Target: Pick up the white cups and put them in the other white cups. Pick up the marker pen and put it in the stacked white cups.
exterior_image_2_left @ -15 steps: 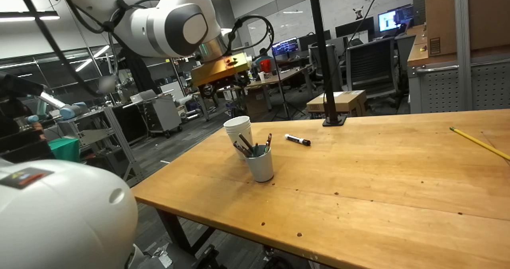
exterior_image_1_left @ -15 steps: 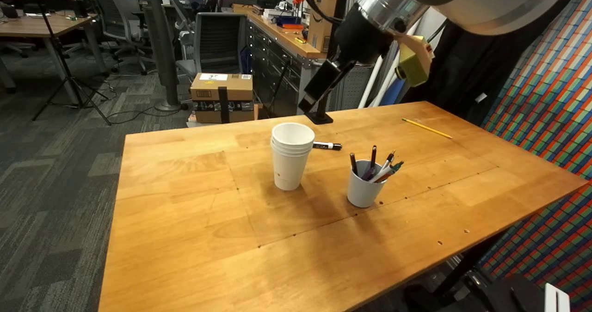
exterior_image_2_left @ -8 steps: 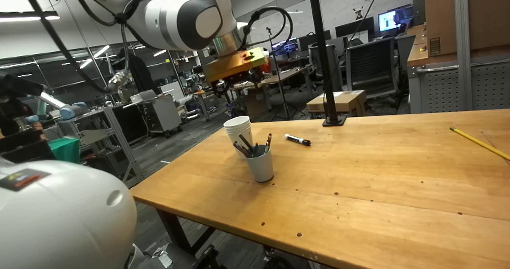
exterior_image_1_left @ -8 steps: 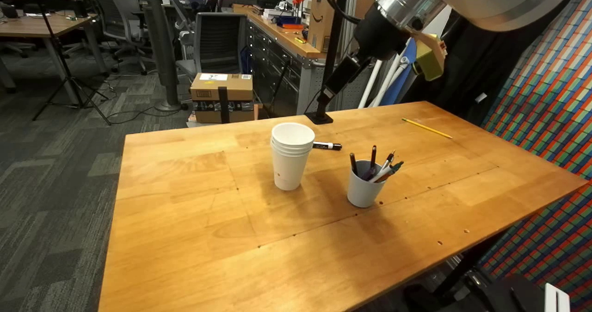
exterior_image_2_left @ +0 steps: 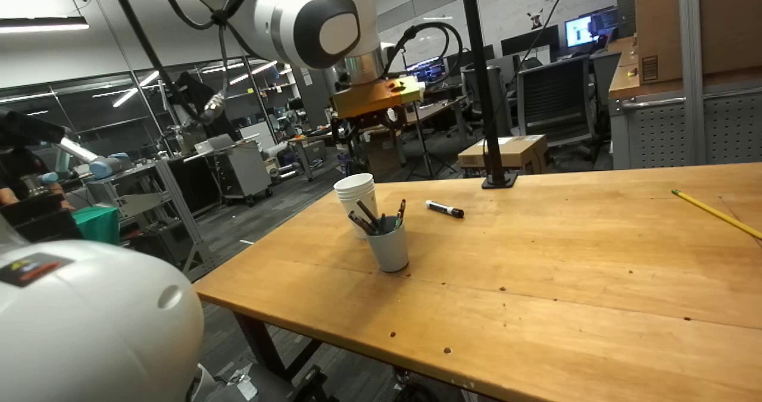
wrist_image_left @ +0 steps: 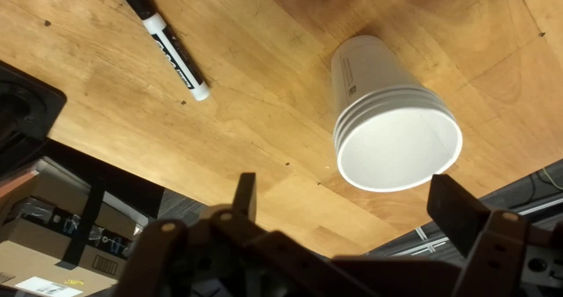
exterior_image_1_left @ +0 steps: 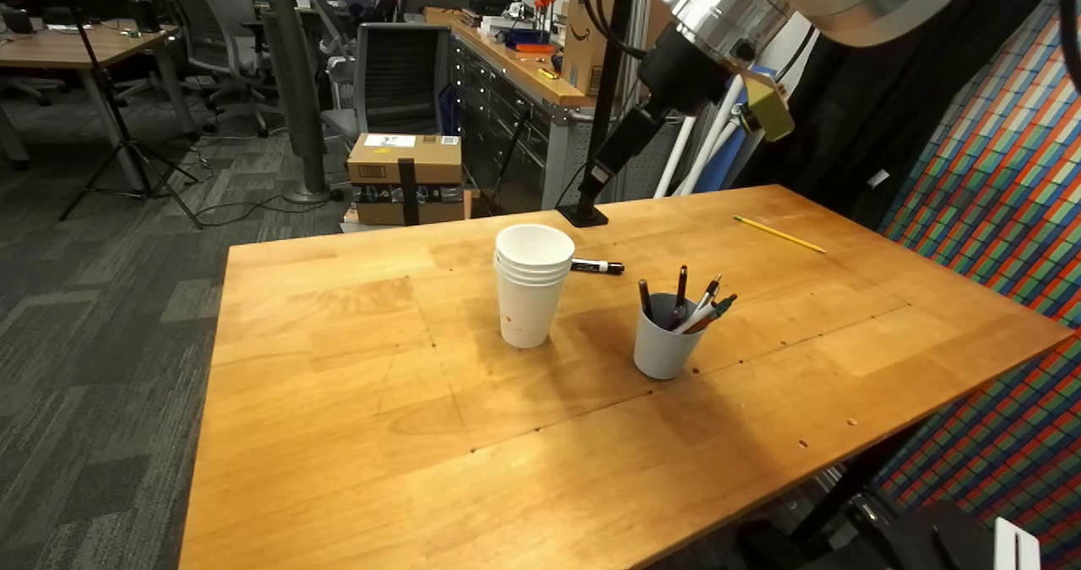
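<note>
Black fingers [wrist_image_left: 455, 213] (wide apart) shifted; stacked cups [exterior_image_1_left: 533, 291] unmoved.

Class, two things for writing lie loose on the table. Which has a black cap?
The short marker, nearer the stacked white cups; the other, a long pencil, is mostly yellow.

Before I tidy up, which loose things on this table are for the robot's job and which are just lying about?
For the job:
stacked cups
marker

Just lying about:
pen cup
pens in it
pencil
</note>
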Motion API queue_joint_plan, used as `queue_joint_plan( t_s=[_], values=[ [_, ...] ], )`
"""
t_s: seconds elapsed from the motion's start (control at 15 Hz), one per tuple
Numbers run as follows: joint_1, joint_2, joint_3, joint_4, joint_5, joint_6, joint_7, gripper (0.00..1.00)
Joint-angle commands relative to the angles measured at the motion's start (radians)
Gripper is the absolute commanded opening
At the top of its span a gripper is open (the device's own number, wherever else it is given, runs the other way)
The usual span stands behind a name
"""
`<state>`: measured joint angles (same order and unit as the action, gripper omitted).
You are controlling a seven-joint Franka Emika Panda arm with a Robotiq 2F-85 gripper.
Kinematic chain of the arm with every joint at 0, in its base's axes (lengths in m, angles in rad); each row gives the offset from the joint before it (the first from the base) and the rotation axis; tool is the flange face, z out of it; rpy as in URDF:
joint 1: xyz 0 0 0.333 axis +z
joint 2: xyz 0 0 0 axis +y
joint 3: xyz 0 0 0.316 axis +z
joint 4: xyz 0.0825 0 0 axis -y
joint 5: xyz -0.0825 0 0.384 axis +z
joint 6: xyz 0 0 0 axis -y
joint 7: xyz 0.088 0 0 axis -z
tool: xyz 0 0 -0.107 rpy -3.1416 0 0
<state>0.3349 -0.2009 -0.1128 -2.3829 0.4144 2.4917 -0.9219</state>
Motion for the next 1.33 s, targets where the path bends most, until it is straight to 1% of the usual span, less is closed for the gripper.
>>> queue_joint_plan(
  t_s=[0.0, 0.13, 0.33, 0.53, 0.73, 0.93, 1.27],
  values=[
    [-0.038, 0.134, 0.051, 0.140, 0.063, -0.041, -0.031, 1.00],
    [-0.059, 0.204, 0.088, 0.203, 0.059, -0.050, -0.025, 1.00],
    [-0.107, 0.306, 0.143, 0.291, 0.021, -0.069, -0.015, 1.00],
    [-0.160, 0.388, 0.183, 0.368, -0.048, -0.099, -0.015, 1.00],
    [-0.208, 0.449, 0.200, 0.428, -0.137, -0.122, -0.012, 1.00],
    [-0.249, 0.484, 0.200, 0.474, -0.218, -0.126, -0.003, 1.00],
    [-0.304, 0.488, 0.199, 0.484, -0.288, -0.146, -0.007, 1.00]
  ],
)
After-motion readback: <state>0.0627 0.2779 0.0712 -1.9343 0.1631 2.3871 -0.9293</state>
